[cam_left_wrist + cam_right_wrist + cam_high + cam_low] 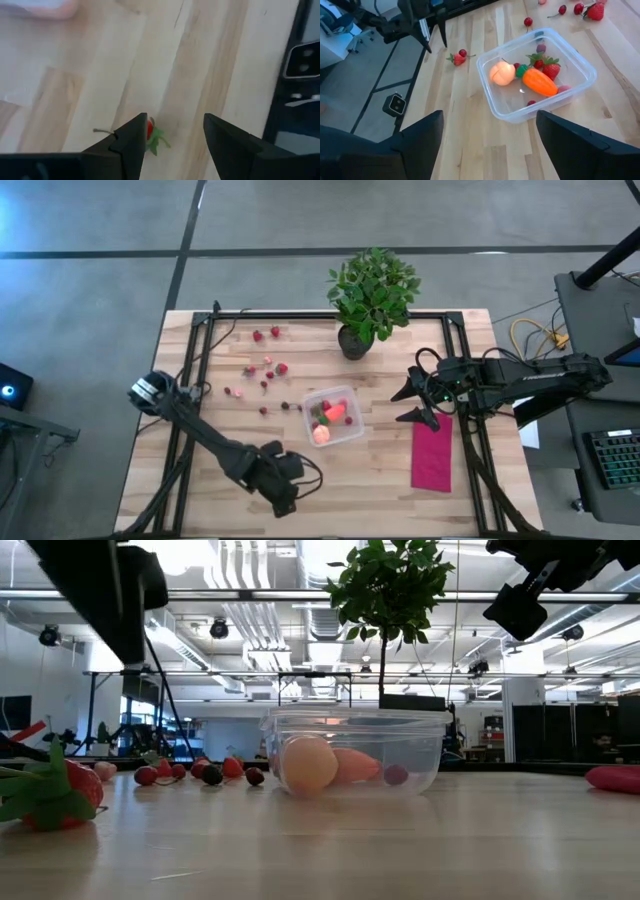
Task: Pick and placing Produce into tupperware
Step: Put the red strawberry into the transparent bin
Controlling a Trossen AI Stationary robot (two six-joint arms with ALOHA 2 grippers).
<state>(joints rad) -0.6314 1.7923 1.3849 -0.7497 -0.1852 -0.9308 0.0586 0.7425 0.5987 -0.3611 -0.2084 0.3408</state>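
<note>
— Near the middle of the bench (200,480), what's in the tupperware (335,418)?

— A round peach-orange fruit (502,73), a small orange carrot (539,82) with a green end, and a strawberry (550,67) just beside the carrot, with a few small dark-red berries around them. From table height the fruit sits against the clear front wall with the carrot behind it.

— And the rest of the produce?

— Loose strawberries (270,366) and berries lie scattered between the container and the bench's far left corner. One more strawberry (149,131) lies on the bare wood near the front edge, below the left gripper (172,137).

— Is that gripper holding it?

— No. Its fingers stand apart, the berry lying on the wood beside one fingertip, partly hidden by it. Whether they touch, I cannot tell.

— Where's the right gripper (415,404)?

— Raised over the bench just right of the container, fingers spread wide, empty. Its camera looks down on the tupperware.

— Anything else up there?

— A red cloth (432,455) lies toward the front right, and a potted plant (369,298) stands at the far edge.
</note>
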